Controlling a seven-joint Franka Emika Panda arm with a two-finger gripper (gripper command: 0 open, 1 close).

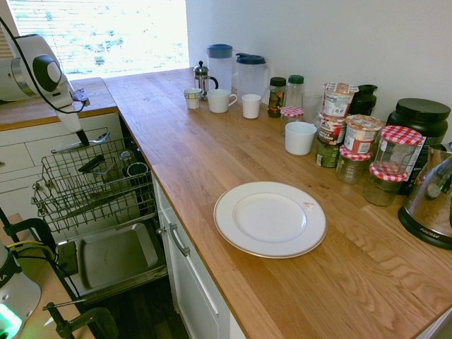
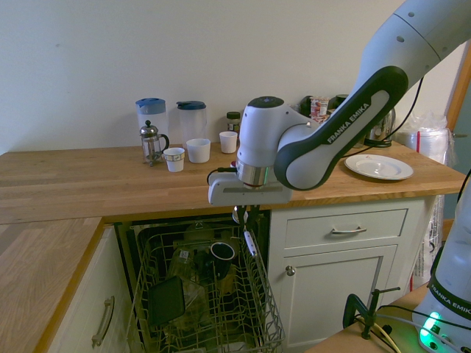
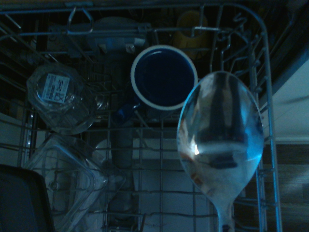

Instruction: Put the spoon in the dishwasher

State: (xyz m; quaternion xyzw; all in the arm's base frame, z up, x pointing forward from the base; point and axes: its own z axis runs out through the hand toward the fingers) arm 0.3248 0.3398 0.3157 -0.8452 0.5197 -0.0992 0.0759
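A wooden counter (image 1: 212,152) ran beneath a pale wall (image 1: 304,35) in a kitchen, with a bright window (image 1: 113,32) beyond one end. Nearest in the first exterior view, the dishwasher (image 1: 116,254) stood open, its steel-lined door lowered and its grey wire rack (image 2: 268,312) above that. The rack held a dark blue mug (image 3: 164,77) with a pale rim, a clear faceted glass (image 3: 63,99), a clear squarish dish (image 3: 67,179) and a flat dark item (image 2: 166,300).

Over the rack, near one side, hung the gripper (image 1: 83,138), its fingers together, clamped on the spoon (image 3: 219,140). The shiny spoon was up in the air with them, not down among the dishes.

On the counter nearby lay a white plate (image 1: 270,219). Behind it were a kettle (image 1: 431,198), jars with red checked lids (image 1: 385,185), stacked printed tubs (image 1: 332,127) and a white cup (image 1: 300,138). Farthest off stood a small patterned cup (image 1: 192,99), a white mug (image 1: 219,101), a ribbed white cup (image 1: 251,106), a French press (image 1: 202,80) and two blue-lidded pitchers (image 1: 220,67).
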